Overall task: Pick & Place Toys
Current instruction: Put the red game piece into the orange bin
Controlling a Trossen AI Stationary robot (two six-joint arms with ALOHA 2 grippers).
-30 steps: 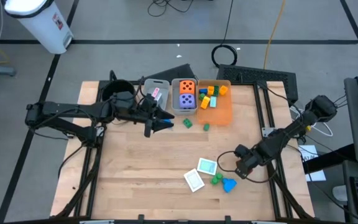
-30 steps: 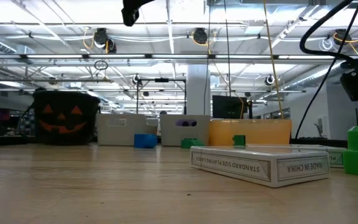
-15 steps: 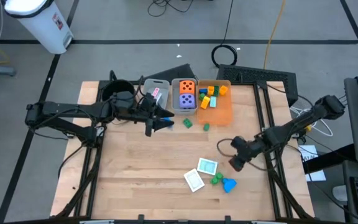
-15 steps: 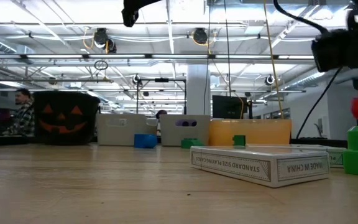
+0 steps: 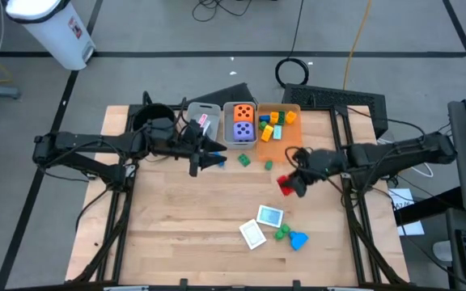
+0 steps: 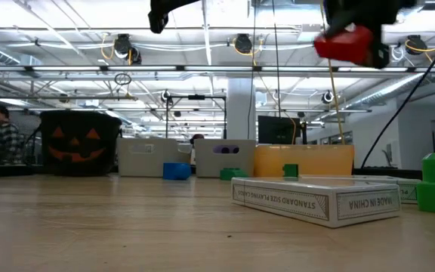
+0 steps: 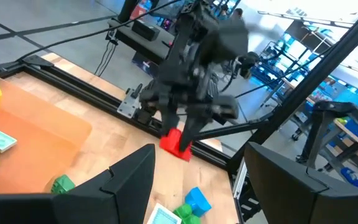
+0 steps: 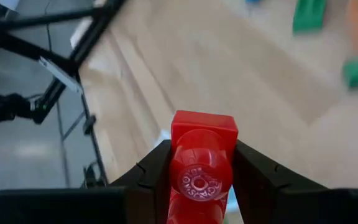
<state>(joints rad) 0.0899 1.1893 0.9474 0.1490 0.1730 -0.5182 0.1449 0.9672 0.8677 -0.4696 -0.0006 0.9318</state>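
Note:
My right gripper (image 5: 285, 184) is shut on a small red block (image 8: 201, 158) and holds it high over the table's right half, short of the orange bin (image 5: 291, 147). The bin holds several coloured blocks. Beside it, a grey bin (image 5: 242, 141) holds an orange and a purple die. Two green blocks (image 5: 243, 161) lie on the table in front of the bins. Two cards (image 5: 269, 216), a green block (image 5: 281, 233) and a blue block (image 5: 298, 239) lie near the front. My left gripper (image 5: 215, 157) hovers open by the grey bin, with nothing between its fingers. My right gripper pinches the red block between its two fingers (image 8: 157, 168), one on each side (image 8: 176, 146). The fingers come slanting down from the table's right. The block is lifted well clear of the table (image 6: 346, 41), and part of it sticks out past the fingertips.
A black pot (image 5: 154, 121) and a second grey bin (image 5: 203, 120) stand at the far left of the bins. Bare wood lies in the table's middle and left front (image 5: 184, 210). A person (image 6: 2, 140) shows in the room beyond the table.
My right gripper has risen from the toys at the front right. It has swung toward the far edge and the orange bin, tipping up from steeply downward. It stays shut on the red block, which has been carried from low over the table to high above it.

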